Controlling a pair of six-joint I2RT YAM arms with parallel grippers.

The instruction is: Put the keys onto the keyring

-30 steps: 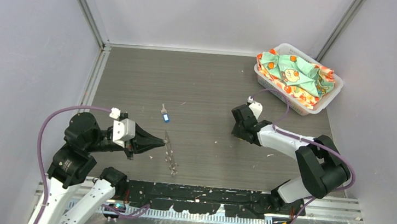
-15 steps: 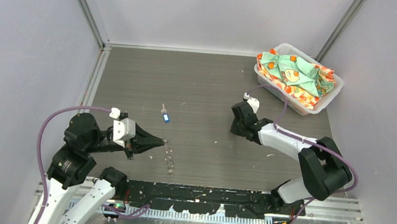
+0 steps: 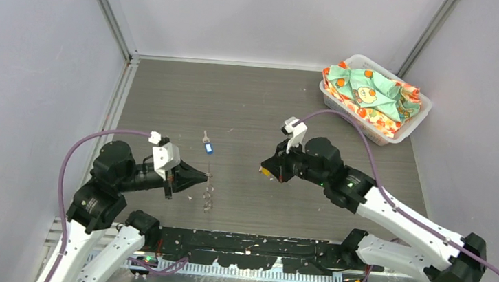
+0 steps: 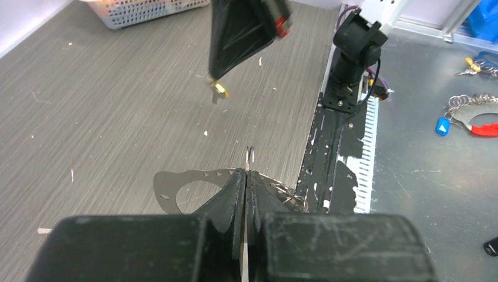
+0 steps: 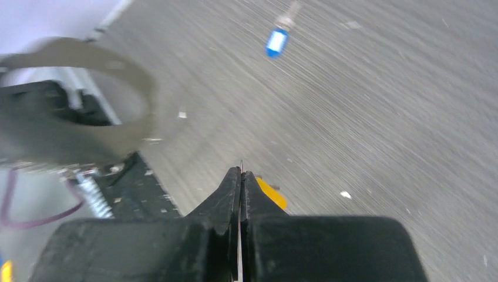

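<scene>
From above, the left gripper [image 3: 205, 176] pinched the keyring [image 3: 208, 199] by the near edge of the bench [image 3: 257, 107], with the blue key [image 3: 209, 148] just beyond. Left wrist: jaws closed tight on the keyring. Right wrist: the right gripper [image 5: 241, 171] clamped the yellow key [image 5: 273, 194].

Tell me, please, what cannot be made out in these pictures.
- Yellow key: right wrist view, shank hidden behind the shut right tool; only its head shows.
- Keyring: right wrist view, blurred and cut by the left edge; left wrist view, the left tool covers its middle.
- Blue key: top view, too small to see its hole.
</scene>
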